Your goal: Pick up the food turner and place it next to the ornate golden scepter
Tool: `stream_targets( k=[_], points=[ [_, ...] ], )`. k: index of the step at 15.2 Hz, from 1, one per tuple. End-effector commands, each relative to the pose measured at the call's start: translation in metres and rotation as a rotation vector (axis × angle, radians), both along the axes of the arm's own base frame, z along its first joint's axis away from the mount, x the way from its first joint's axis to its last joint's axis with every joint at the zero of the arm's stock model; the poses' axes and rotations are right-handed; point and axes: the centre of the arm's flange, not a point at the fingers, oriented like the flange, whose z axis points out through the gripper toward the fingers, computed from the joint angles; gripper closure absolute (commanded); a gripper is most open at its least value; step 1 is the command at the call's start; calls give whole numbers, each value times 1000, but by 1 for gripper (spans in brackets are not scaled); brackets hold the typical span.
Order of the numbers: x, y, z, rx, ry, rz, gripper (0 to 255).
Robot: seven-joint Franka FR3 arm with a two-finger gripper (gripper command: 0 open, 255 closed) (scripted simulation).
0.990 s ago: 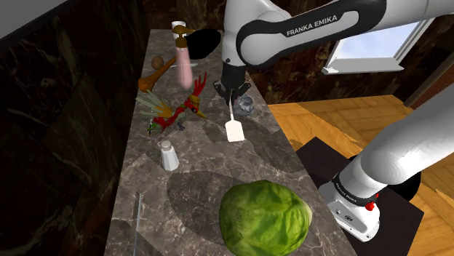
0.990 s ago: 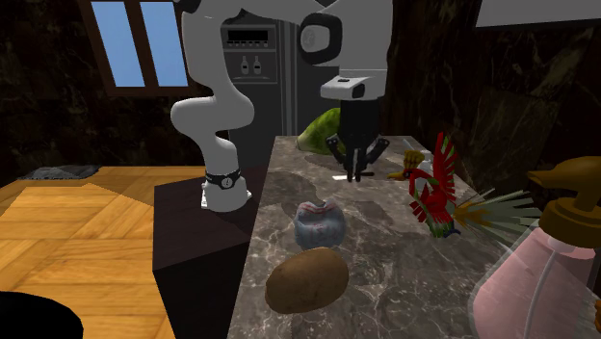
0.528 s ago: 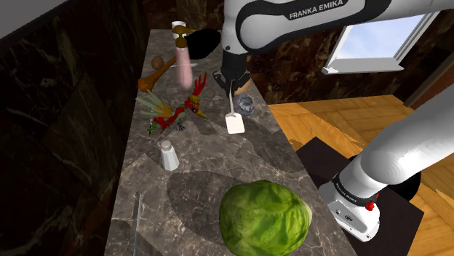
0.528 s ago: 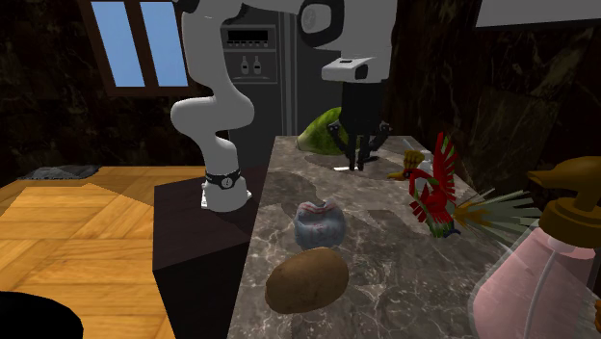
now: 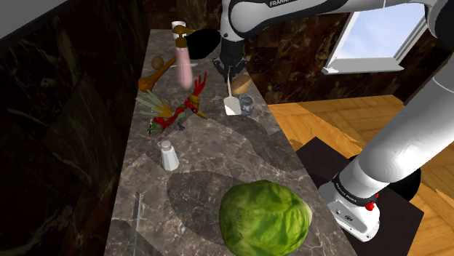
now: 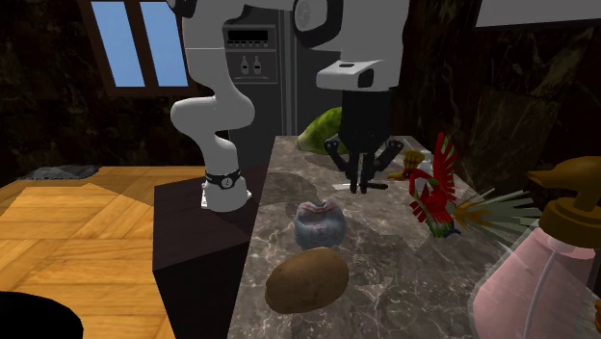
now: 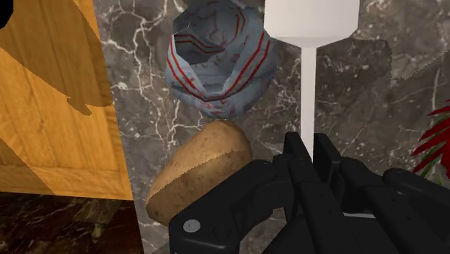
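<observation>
The white food turner [image 5: 232,106] is held roughly level above the marble counter [image 5: 218,164], and my gripper [image 5: 231,78] is shut on the top of its thin handle. In the wrist view the handle [image 7: 308,94] runs out from between the black fingers [image 7: 328,169] to the flat blade. A brown-gold scepter [image 5: 155,73] lies near the counter's wall side, toward the shoulder view's left of my gripper, beyond a red parrot figure [image 5: 174,113]. In the second exterior view my gripper [image 6: 361,179] hovers over the counter beside the parrot figure [image 6: 438,193].
A potato [image 7: 202,169] and a crumpled blue-grey cup with red stripes [image 7: 220,61] sit under the turner near the counter's floor-side edge. A pink soap dispenser [image 5: 182,62] stands by the scepter. A white shaker [image 5: 169,155] and a cabbage [image 5: 265,218] sit nearer the stand.
My gripper has risen and carried the turner along the counter away from the stand, toward the potato and cup. The blade no longer rests on the marble.
</observation>
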Motion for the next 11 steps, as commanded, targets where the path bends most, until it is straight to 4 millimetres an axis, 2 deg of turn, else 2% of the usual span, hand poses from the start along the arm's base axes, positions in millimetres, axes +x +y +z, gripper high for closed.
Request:
stream_targets(
  k=[1,11],
  points=[
    [22,-18,1,-1,0,1,255],
    [131,-94,2,-1,0,1,255]
  ],
)
